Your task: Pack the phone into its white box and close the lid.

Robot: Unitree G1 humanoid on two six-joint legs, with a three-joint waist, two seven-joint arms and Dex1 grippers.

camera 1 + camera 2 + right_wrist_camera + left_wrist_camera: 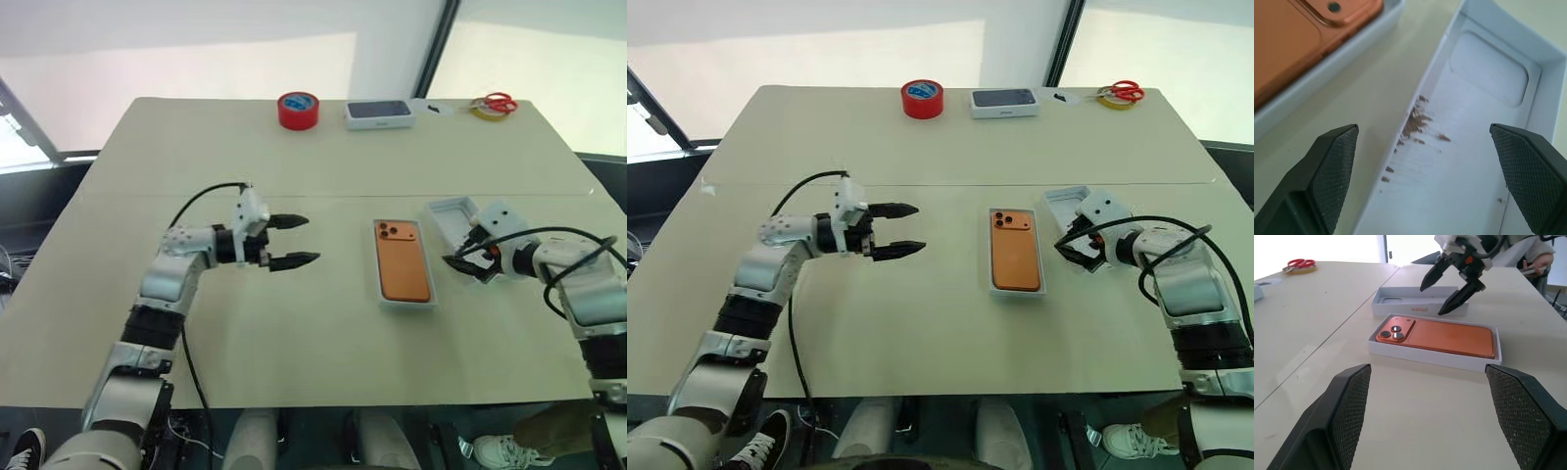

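Note:
The orange phone [404,262] lies back up, lenses toward the far side, in the shallow white base of its box. Just right of it sits the white lid, turned inside up, empty, with brown stains on its floor [1415,127]. My right gripper [465,266] hangs open over the lid's near end, pointing down into it. My left gripper [312,240] is open too, level and pointing at the phone from a hand's width to its left. Nothing is between either pair of fingers.
Along the table's far edge stand a red tape roll [298,110], a dark-topped white case [379,115] and red scissors on a yellow tape ring [495,105]. A seam [323,195] crosses the table just beyond the grippers. A person's shoe [500,450] shows below the near right corner.

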